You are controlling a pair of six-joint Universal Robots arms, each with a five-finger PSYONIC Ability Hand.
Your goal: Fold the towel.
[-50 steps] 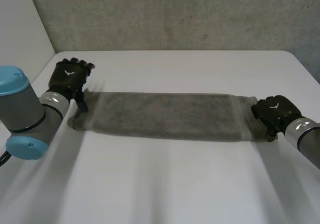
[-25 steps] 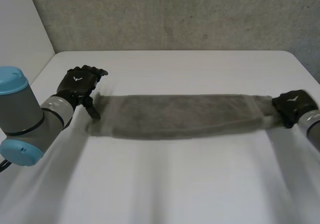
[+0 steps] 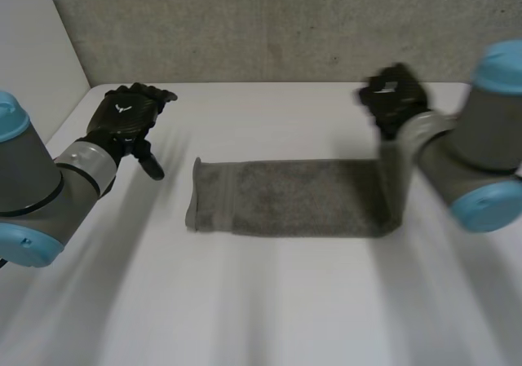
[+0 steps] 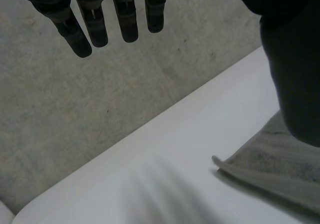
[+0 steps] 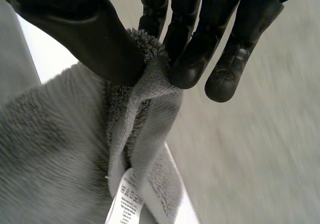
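One end pinched, one loose
Right hand (image 5: pixel 85 29) pinches the towel (image 3: pixel 285 199) aloft; left hand (image 3: pixel 130 117) open, apart; free end could drag askew.

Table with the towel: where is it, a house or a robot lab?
Most likely a robot lab or test bench: a plain white table, a plain grey wall behind it, and a robot's left hand and right hand at one grey towel.

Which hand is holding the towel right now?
The right hand, pinching the towel by its raised end between thumb and fingers. The left hand hangs open, fingers straight, clear of the flat end.
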